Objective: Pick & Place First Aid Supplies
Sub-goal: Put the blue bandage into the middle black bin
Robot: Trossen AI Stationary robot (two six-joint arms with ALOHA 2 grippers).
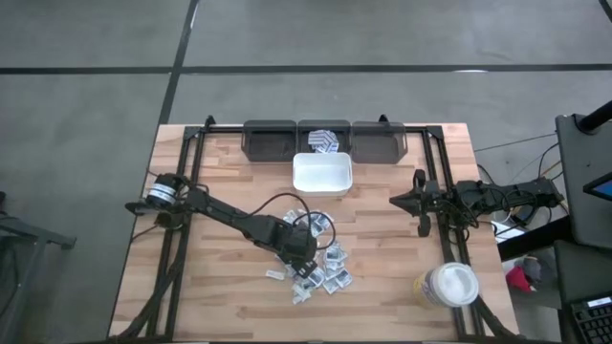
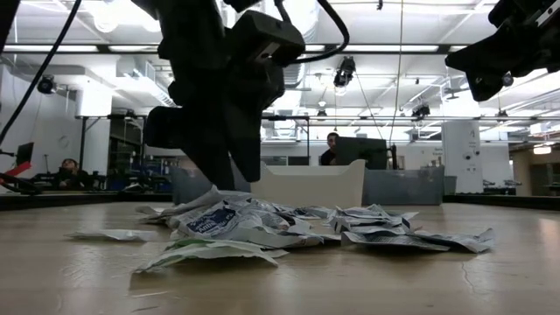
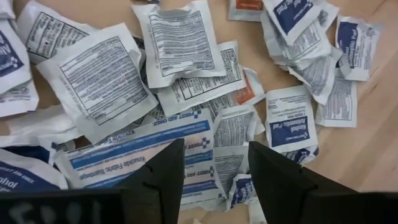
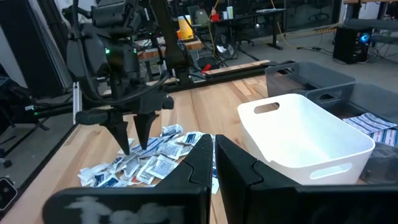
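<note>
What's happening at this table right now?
The left gripper is down over the pile of sachets on the wooden table, fingers open above them, nothing gripped yet. The right gripper waits shut and empty off to the right side. The white bin near the middle looks empty, while the middle grey bin behind it already holds some sachets. A white lidded tub stands at the front right.

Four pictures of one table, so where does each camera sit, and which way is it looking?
High: overhead, straight down; left arm over the sachets.
Low: tabletop level, across the pile; left gripper above it.
Left wrist: on that arm, facing down; open fingers.
Right wrist: looks across to the white bin; shut right gripper.
All four share the pile.
</note>
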